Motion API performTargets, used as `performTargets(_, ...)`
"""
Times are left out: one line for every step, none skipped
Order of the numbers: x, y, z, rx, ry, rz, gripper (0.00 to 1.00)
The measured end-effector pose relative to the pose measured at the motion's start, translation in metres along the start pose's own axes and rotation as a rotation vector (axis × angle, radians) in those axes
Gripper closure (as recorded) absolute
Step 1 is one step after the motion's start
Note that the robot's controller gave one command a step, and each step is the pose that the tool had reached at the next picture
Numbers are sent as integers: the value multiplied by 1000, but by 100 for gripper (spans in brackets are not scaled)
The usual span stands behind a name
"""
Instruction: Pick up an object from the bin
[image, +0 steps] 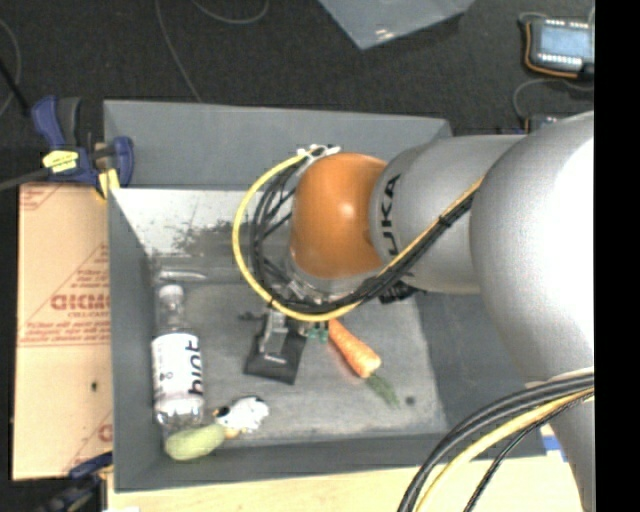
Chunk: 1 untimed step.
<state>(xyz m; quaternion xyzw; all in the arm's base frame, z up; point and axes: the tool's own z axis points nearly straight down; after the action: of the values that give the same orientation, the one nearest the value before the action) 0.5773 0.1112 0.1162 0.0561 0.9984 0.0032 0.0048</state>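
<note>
My gripper hangs low in the middle of the bin, under the orange wrist cover. Directly below the cover is a flat black piece; whether it is part of the gripper, or something the gripper touches or not, cannot be made out. Just right of the gripper, an orange toy carrot with a green stem lies slanted on the floor, apart from the black piece.
A clear plastic bottle with a white label lies along the left wall. A pale green pear-shaped thing and a small white, black and yellow toy rest near the front left corner. The arm covers the bin's right side.
</note>
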Motion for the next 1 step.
performTargets(1, -1, -12, 2, 7, 0, 100)
